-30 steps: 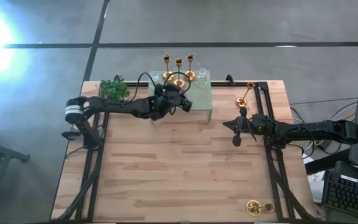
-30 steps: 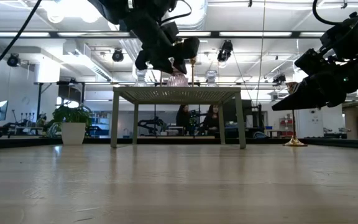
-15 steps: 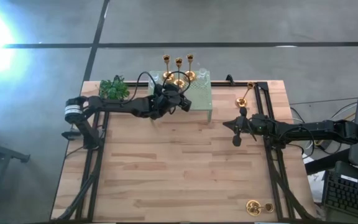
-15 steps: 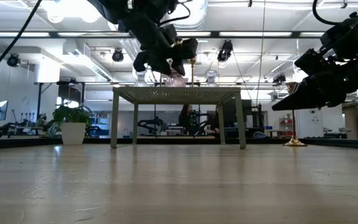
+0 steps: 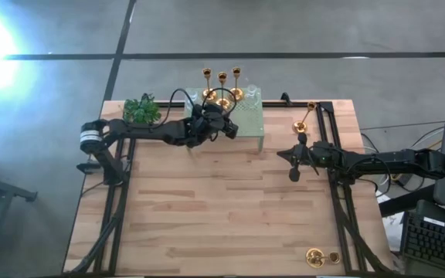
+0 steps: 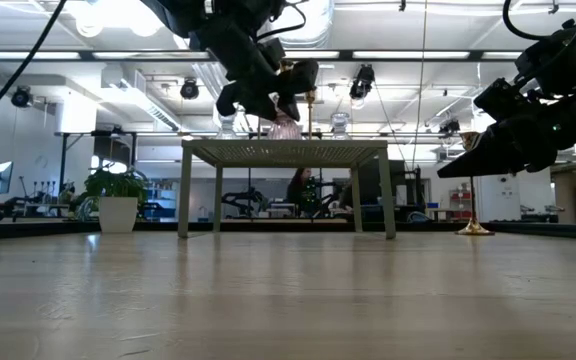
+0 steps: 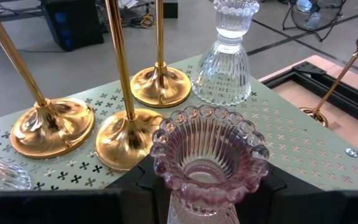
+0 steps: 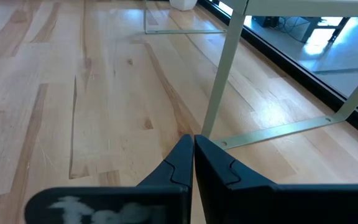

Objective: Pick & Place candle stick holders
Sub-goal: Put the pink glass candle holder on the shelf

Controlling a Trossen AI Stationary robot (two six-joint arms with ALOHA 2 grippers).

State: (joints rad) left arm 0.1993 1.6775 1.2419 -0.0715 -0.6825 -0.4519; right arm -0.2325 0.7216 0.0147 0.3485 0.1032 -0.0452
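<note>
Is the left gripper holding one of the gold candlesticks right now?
No: the left gripper is shut on a pink glass holder, while the three gold candlesticks stand free on the perforated stand.

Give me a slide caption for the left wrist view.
Left gripper holds a pink glass holder over the green shelf, beside three brass candlesticks and a clear glass holder.
</note>
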